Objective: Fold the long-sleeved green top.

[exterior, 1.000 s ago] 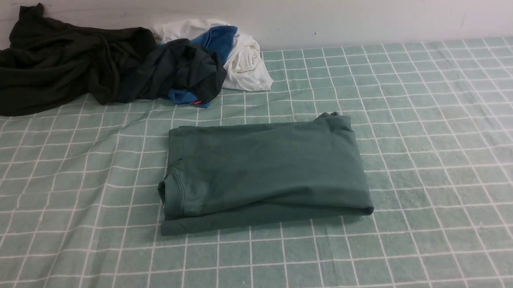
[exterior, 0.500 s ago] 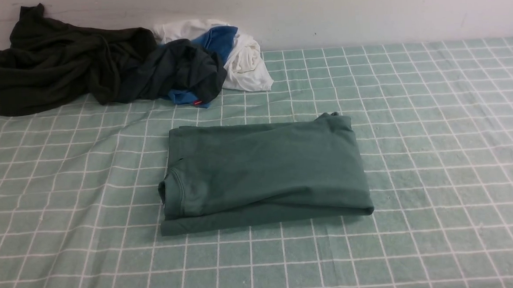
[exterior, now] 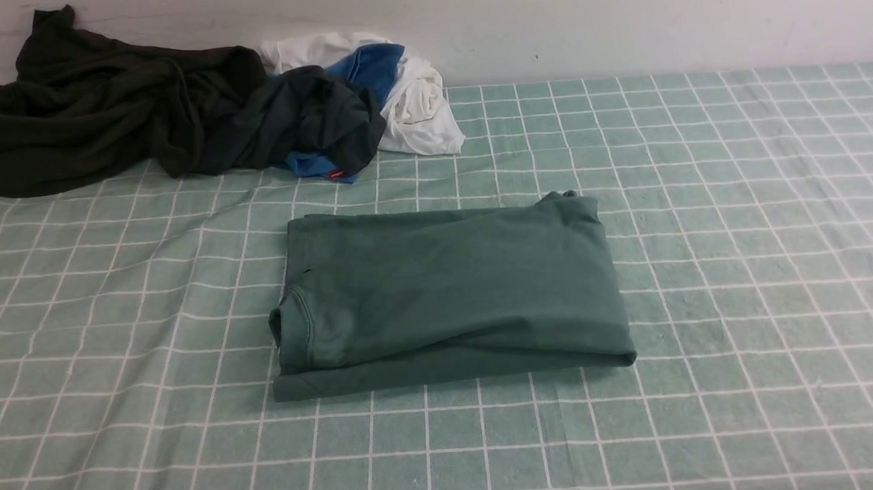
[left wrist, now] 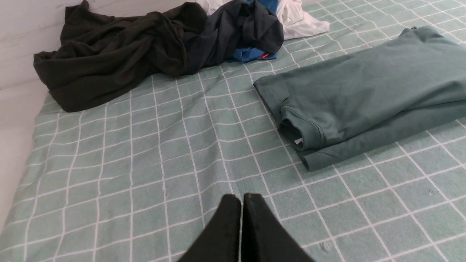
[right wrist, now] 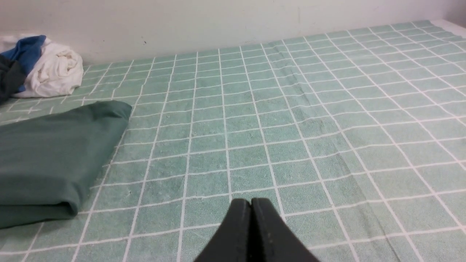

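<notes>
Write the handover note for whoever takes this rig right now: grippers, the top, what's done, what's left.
Left gripper: shut, holding nothing, above the checked cloth.
Right gripper: shut, holding nothing, to the right of the top.
Green long-sleeved top: folded into a flat rectangle mid-table, collar at its left end.
Done: folding looks complete.
Left: nothing obvious; the pile of other clothes sits at the back left, apart from the top.
</notes>
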Robot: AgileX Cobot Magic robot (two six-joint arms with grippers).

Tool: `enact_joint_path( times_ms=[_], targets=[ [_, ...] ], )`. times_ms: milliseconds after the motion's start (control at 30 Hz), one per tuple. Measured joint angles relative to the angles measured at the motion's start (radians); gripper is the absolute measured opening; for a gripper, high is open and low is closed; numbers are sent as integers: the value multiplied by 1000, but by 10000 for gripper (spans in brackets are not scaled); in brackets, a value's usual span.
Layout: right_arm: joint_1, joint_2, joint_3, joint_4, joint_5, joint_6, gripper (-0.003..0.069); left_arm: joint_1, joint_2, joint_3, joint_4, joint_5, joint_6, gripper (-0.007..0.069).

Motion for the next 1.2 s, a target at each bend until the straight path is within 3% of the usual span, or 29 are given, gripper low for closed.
enact_joint_path(
  times_ms=[867, 1000, 1200],
  targets=[
    [0, 0, 0, 0, 2, 0, -14, 0, -8, 7, 1, -5, 0, -3],
    [0, 0, 0, 0, 2, 0, -14, 15, -31, 52, -2, -81, 0, -3],
    [0, 0, 0, 0, 2, 0, -14, 190, -98, 296, -66, -444, 5, -3]
  ],
)
